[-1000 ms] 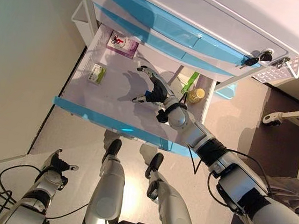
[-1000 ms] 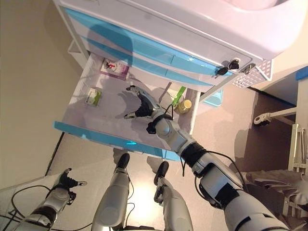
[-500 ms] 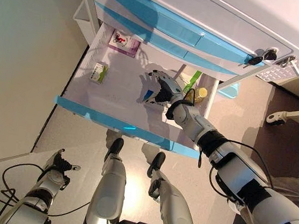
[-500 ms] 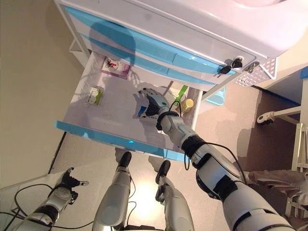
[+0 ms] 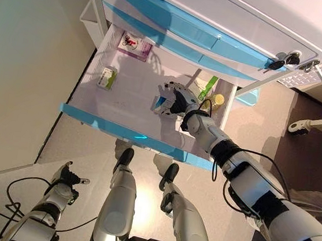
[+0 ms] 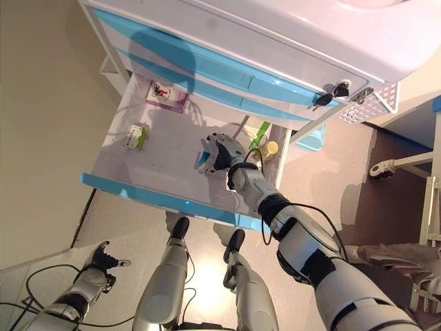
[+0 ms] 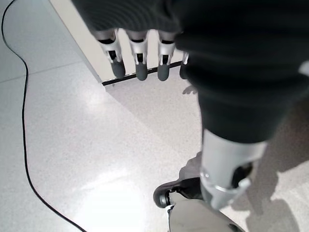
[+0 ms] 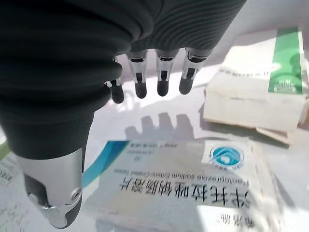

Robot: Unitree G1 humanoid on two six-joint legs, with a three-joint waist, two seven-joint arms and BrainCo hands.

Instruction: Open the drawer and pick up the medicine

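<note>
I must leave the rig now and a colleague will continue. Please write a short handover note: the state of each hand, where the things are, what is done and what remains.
Right hand: open, inside the open drawer, poised over the white and blue medicine box; the right wrist view shows the fingers spread and the box not gripped.
Left hand: low by the floor, open, idle, holding nothing.
Other things in the drawer: a green and white box, a purple packet at the back, a green-striped box and a small yellow bottle beside the right hand.
Done: the drawer is open.
Left: close the right hand on the medicine box and lift it out.
</note>
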